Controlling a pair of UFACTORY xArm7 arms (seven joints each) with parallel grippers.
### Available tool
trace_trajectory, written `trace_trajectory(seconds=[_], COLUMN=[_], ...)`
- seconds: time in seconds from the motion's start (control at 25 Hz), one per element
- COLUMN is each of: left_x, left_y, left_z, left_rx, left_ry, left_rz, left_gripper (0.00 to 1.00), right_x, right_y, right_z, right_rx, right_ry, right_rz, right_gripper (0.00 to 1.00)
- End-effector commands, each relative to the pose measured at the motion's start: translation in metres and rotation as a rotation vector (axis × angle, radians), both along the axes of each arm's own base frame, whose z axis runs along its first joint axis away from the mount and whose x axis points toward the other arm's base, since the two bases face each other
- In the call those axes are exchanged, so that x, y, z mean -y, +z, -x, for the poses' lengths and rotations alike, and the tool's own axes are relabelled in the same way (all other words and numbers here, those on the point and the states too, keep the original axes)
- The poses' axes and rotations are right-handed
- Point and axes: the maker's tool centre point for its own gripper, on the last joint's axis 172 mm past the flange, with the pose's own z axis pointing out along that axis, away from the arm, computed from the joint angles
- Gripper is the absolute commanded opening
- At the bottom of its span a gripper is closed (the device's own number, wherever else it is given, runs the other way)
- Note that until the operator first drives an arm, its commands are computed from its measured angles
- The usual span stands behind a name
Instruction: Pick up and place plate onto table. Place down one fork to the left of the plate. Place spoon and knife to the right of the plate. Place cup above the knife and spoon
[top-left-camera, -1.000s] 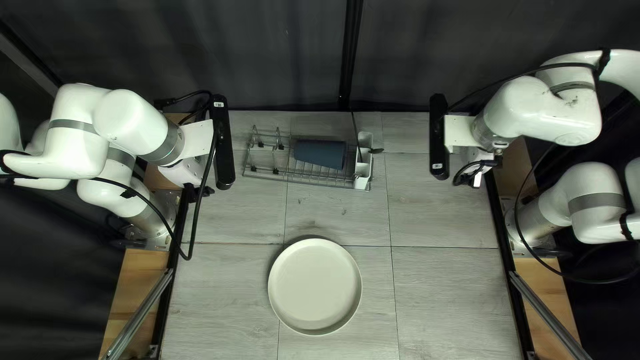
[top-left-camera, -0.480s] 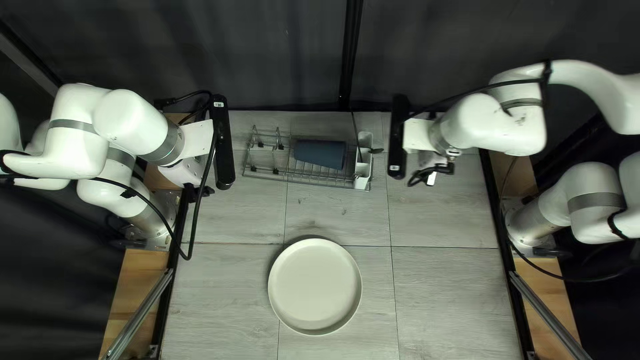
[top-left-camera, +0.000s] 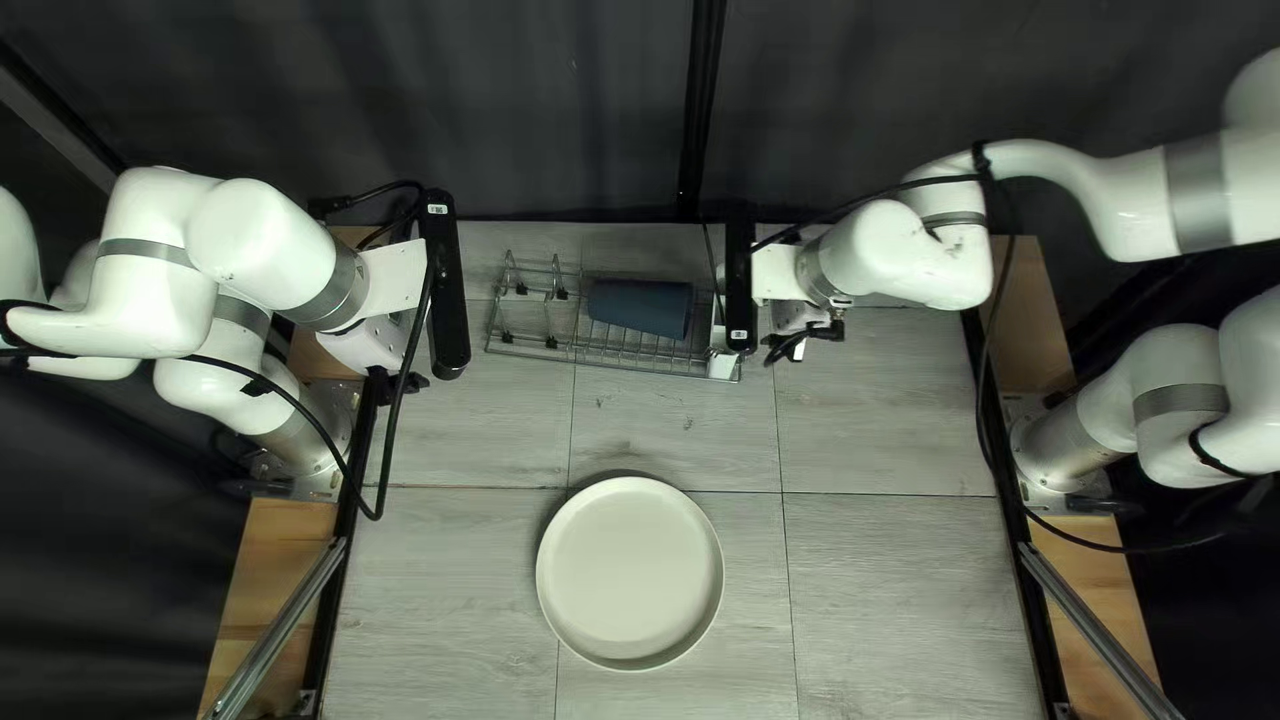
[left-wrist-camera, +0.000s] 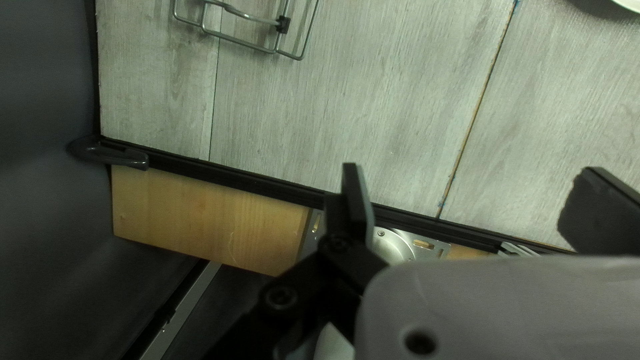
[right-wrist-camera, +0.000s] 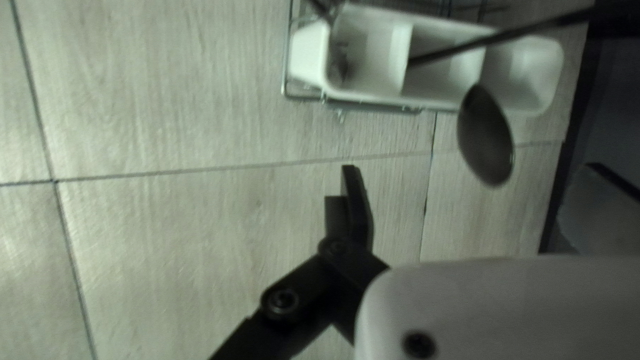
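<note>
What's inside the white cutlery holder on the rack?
The cutlery holder has a thin dark rod in its middle compartment and a dark, blurred item in one end compartment. The spoon overhangs its side; its handle is hidden from view.

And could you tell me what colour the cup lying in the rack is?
Dark blue; the cup shows best in the top left view.

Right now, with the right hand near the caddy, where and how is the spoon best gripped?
Probably by the bowl of the spoon, at its end nearer the caddy. The open right hand should come from the side it is on, fingers along the bowl's long edges: the bowl juts past the caddy wall, its narrow width across the fingers' opening. Its handle cannot be made out.
</note>
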Motion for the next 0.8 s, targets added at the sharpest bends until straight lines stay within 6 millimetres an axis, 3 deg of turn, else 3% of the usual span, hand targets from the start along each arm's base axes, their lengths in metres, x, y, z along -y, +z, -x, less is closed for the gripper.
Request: trace_trajectory(seconds=[0.04,0.08,0.4,0.52,0.64,0.8], left_x=[0.0,0.0,0.0,0.0,0.0,0.0], left_y=[0.0,0.0,0.0,0.0,0.0,0.0], left_z=[0.0,0.0,0.0,0.0,0.0,0.0], left_rx=[0.0,0.0,0.0,0.0,0.0,0.0], left_ry=[0.0,0.0,0.0,0.0,0.0,0.0], left_rz=[0.0,0.0,0.0,0.0,0.0,0.0], left_gripper=[1.0,1.0,1.0,1.0,1.0,1.0], right_x=[0.006,0.006,0.001,-0.008,-0.02,-0.051], right_y=[-0.013,-0.012,0.005,0.023,0.054,0.114], right_z=[-0.001,-0.002,-0.001,0.0,0.006,0.02], right_rx=[0.008,0.01,0.036,0.043,0.045,0.047], right_ry=[-0.004,-0.004,-0.006,-0.003,0.006,0.054], right_rz=[-0.02,-0.021,-0.002,0.014,0.046,0.096], right_gripper=[0.4,0.0,0.0,0.0,0.0,0.0])
